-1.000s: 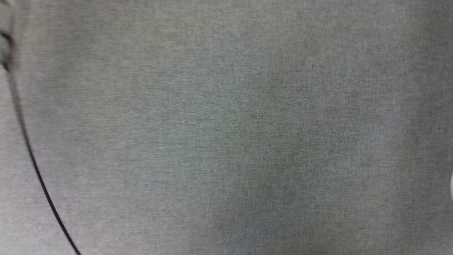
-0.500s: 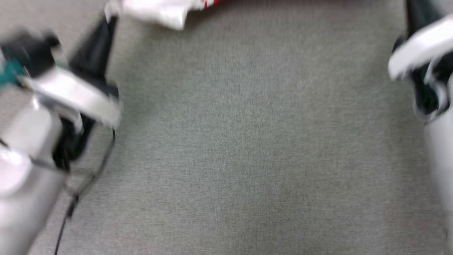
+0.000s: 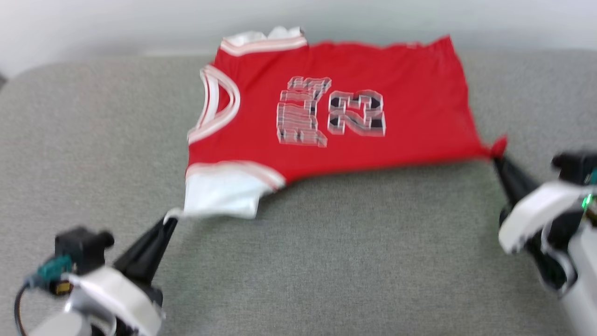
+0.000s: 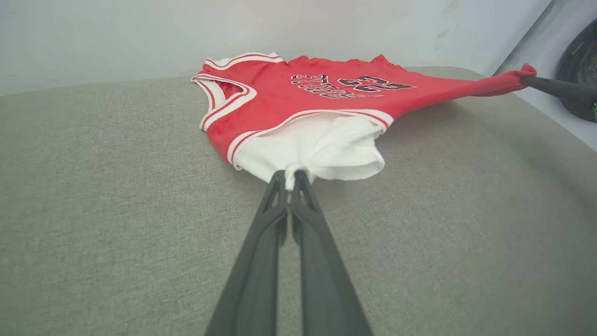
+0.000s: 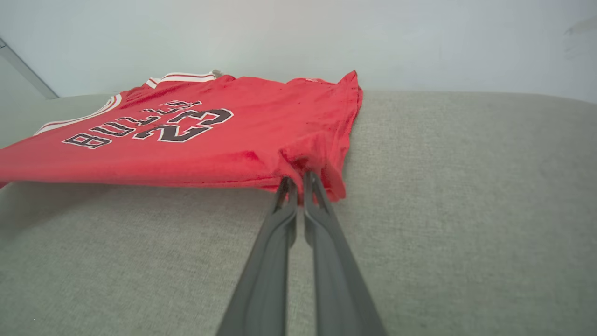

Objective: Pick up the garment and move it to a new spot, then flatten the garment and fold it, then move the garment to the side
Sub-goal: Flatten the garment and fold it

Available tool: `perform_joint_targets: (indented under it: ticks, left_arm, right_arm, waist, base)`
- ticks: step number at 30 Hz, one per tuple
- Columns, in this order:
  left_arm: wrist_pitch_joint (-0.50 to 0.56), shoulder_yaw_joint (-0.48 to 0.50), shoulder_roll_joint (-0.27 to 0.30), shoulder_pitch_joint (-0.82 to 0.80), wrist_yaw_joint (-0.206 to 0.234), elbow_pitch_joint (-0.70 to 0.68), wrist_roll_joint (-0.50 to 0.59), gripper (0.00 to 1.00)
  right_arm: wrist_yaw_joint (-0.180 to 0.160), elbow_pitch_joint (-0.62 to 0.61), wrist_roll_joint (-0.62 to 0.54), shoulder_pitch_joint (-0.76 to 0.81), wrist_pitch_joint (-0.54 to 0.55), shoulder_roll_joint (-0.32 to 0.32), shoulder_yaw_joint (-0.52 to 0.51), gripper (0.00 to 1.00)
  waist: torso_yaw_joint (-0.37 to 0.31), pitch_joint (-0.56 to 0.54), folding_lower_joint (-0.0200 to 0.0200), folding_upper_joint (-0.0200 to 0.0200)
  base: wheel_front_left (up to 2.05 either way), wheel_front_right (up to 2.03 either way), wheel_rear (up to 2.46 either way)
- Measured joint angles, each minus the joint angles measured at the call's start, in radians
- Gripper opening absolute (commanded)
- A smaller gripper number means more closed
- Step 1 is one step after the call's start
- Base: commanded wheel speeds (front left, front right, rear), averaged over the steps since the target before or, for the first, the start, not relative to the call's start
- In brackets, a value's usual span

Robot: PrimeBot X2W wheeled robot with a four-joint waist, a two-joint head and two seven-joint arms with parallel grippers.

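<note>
The left pincer (image 4: pixel 289 175) is pinching shut on the cuff of the white sleeve (image 4: pixel 322 149), its 2 dark fingers nearly meeting around a bunched fold. The right pincer (image 5: pixel 298 179) is likewise clamping the red hem corner (image 5: pixel 317 158) at the other end. Between them the garment (image 3: pixel 401 93) is stretching taut along its near edge, print side up with "BULLS" and "23" showing. Its far part is lying on the grey fabric-covered worktop (image 3: pixel 326 280) close to the pale wall (image 3: pixel 93 23), while the near edge is lifting slightly clear. The head view is sweeping upward: 1 second ago it was showing bare grey fabric, and now it is taking in the whole garment and both arms. That is a camera shift, and a garment move too. Judging by this, the relocation is finishing and flattening is underway; folding is yet to come.
</note>
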Motion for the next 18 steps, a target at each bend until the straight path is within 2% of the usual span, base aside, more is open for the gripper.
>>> perform_joint_targets:
  ticks: [4,11,15,18]
  left_arm:
    - [0.007,-0.011,0.040,0.112,0.039,-0.095,-0.024,0.00]
    - [0.053,-0.071,0.083,0.257,0.073,-0.227,-0.055,0.00]
    - [0.086,-0.104,0.107,0.321,0.078,-0.263,-0.083,0.00]
    - [0.108,-0.124,0.129,0.354,0.065,-0.277,-0.100,0.00]
  right_arm:
    - [0.000,-0.039,0.035,0.111,0.026,-0.038,0.011,0.00]
    - [0.000,-0.137,0.094,0.348,0.112,-0.109,-0.003,0.00]
    - [0.000,-0.210,0.140,0.470,0.180,-0.119,-0.043,0.00]
    - [0.000,-0.267,0.164,0.553,0.242,-0.118,-0.071,0.00]
  waist:
    - [0.003,-0.054,0.0000,0.0000]
    - [0.016,-0.142,0.0001,0.0000]
    - [0.020,-0.173,0.0001,0.0000]
    - [0.018,-0.181,0.0000,0.0000]
  base:
    - [0.00,0.00,0.00]
    - [0.00,0.00,0.00]
    - [0.00,0.00,0.00]
    - [0.00,0.00,0.00]
